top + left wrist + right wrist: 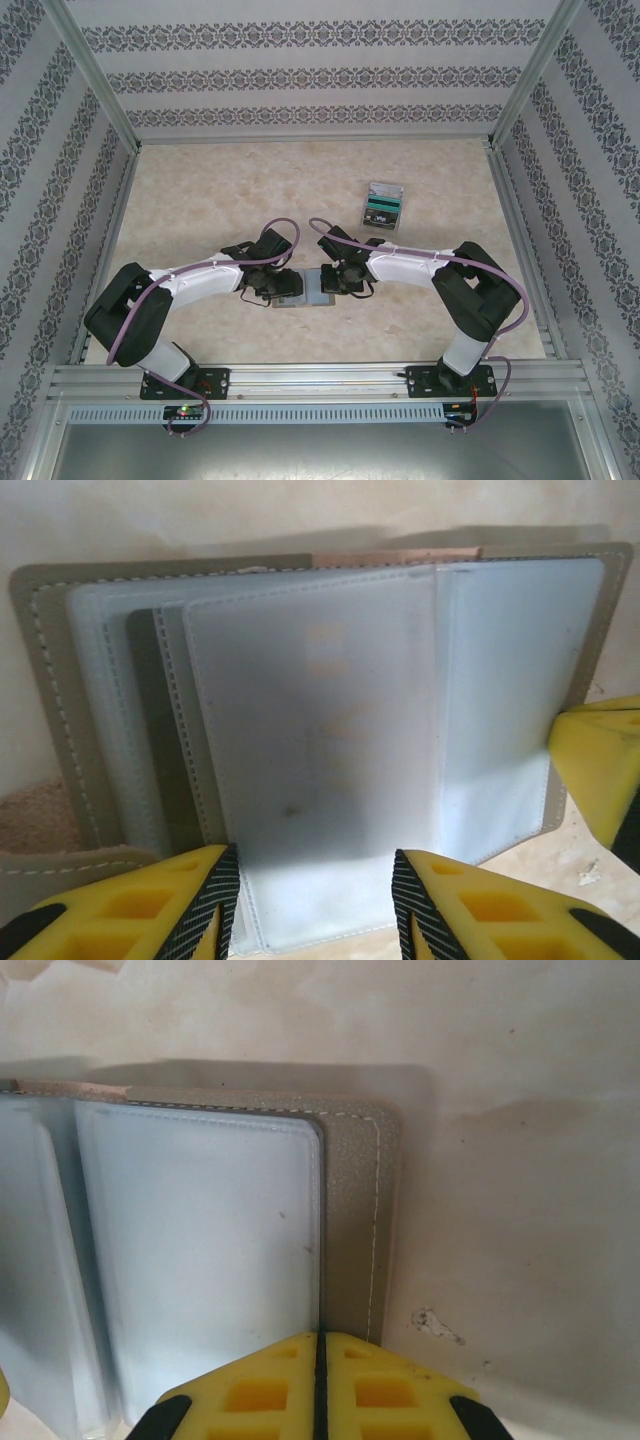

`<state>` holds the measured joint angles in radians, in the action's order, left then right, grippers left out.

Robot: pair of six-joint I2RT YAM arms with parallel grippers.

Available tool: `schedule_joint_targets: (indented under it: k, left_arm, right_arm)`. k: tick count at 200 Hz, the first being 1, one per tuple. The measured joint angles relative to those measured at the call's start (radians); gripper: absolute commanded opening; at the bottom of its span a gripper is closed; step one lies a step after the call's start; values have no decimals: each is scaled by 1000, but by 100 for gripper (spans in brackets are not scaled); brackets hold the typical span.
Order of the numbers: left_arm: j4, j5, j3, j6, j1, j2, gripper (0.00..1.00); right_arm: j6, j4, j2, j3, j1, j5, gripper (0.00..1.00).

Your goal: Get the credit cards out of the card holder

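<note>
Plainly, the flat grey-brown folding card holder [45,700] lies open on the beige marbled desk [520,1210]; left jaws stand apart astride its cloudy plastic sleeve [320,780], right jaws pinched together.

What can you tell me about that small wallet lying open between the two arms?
The card holder lies flat and open on the pale marbled table. Its cover looks like grey-brown leather with light stitching; inside are cloudy pale blue plastic sleeves. The left gripper straddles a sleeve's near edge, fingers apart; the right gripper, shut, sits at the right half's outer edge.
</note>
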<state>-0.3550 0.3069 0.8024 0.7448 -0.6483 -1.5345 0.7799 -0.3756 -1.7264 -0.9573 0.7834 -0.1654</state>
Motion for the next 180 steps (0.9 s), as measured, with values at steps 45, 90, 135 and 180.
schedule_joint_targets:
  k: [45, 90, 135, 180]
  left_arm:
    - [31, 37, 0, 0, 0, 0, 50]
    - [34, 40, 0, 0, 0, 7, 50]
    - [34, 31, 0, 0, 0, 15, 50]
    - [0, -53, -2, -1, 21, 81, 49]
  right_arm:
    - [0, 5, -5, -5, 10, -5, 0]
    - [0, 6, -6, -5, 11, -5, 0]
    - [0, 6, -6, -6, 11, -5, 0]
    - [0, 6, -6, -6, 11, -5, 0]
